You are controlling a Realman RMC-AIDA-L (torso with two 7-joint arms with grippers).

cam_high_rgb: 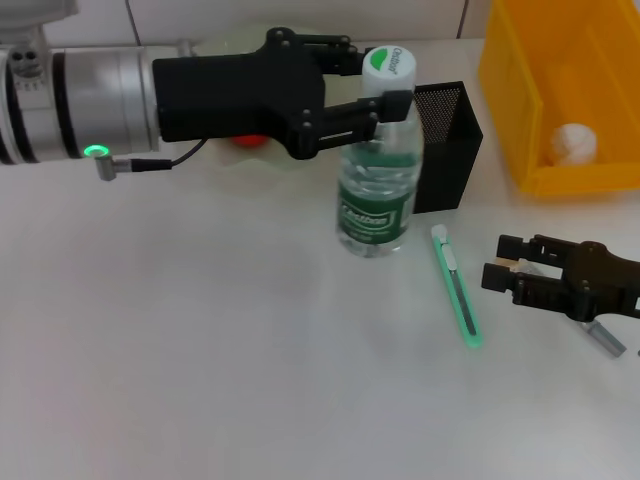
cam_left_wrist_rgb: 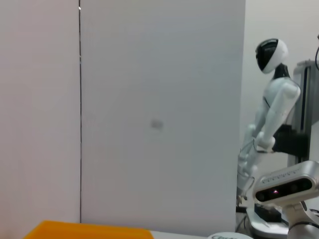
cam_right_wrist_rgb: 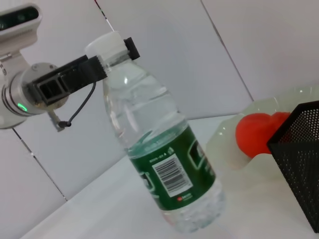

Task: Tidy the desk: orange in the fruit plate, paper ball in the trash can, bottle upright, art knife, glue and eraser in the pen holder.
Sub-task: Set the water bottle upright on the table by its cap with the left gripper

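A clear water bottle (cam_high_rgb: 378,170) with a green label and white cap is held upright above the white desk, next to the black mesh pen holder (cam_high_rgb: 447,145). My left gripper (cam_high_rgb: 372,82) is shut on the bottle's neck just under the cap; the right wrist view shows this too (cam_right_wrist_rgb: 107,62). A green art knife (cam_high_rgb: 458,285) lies flat in front of the pen holder. My right gripper (cam_high_rgb: 503,262) is open and empty, just right of the knife. The orange (cam_right_wrist_rgb: 256,132) lies in the pale fruit plate (cam_right_wrist_rgb: 294,99). The paper ball (cam_high_rgb: 574,143) lies in the yellow bin (cam_high_rgb: 520,120).
A small grey object (cam_high_rgb: 605,338) lies partly under my right gripper at the desk's right edge; I cannot tell what it is. The eraser is not in view. The left wrist view shows only a wall, the bin's rim (cam_left_wrist_rgb: 89,230), the bottle's cap and another robot (cam_left_wrist_rgb: 269,114).
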